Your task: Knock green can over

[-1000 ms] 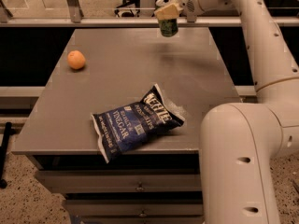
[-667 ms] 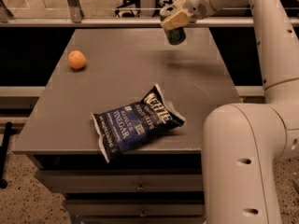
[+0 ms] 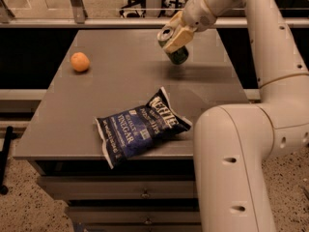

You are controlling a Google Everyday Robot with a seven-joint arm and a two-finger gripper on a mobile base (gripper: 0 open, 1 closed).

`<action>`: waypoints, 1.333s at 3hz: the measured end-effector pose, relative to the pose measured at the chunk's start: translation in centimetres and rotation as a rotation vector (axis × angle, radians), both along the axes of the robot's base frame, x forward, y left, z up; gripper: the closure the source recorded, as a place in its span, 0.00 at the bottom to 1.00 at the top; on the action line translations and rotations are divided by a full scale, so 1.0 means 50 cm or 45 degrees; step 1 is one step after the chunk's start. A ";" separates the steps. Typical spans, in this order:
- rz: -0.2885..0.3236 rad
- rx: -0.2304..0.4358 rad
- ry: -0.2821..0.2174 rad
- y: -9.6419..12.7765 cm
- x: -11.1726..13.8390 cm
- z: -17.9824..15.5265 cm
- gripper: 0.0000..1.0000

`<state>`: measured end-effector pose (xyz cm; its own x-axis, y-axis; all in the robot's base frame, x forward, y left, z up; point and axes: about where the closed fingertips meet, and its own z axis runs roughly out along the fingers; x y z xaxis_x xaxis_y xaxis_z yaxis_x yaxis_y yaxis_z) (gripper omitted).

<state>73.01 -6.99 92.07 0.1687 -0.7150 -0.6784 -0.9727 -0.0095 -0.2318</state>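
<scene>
The green can [image 3: 175, 53] is tilted hard to the left, its silver top [image 3: 164, 34] pointing up-left and its green base low at the right. It sits at the far middle-right of the grey table [image 3: 120, 95]. My gripper [image 3: 176, 35] is wrapped around the can, its cream fingers [image 3: 180, 36] lying across the can's upper side. I cannot tell whether the can's base touches the table. The white arm comes in from the upper right.
An orange fruit [image 3: 80, 62] lies at the far left of the table. A blue chip bag [image 3: 139, 127] lies near the front edge. My white arm's lower link [image 3: 231, 168] stands at the table's front right. A railing [image 3: 96, 22] runs behind the table.
The can has gone from upright in the gripper to strongly tilted leftward, and the gripper with the can has come lower and nearer along the table.
</scene>
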 end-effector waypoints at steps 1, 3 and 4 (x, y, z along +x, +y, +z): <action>0.188 -0.084 -0.047 0.073 -0.007 -0.025 0.74; 0.381 -0.098 -0.105 0.165 -0.015 -0.037 0.28; 0.453 -0.112 -0.142 0.189 -0.020 -0.037 0.04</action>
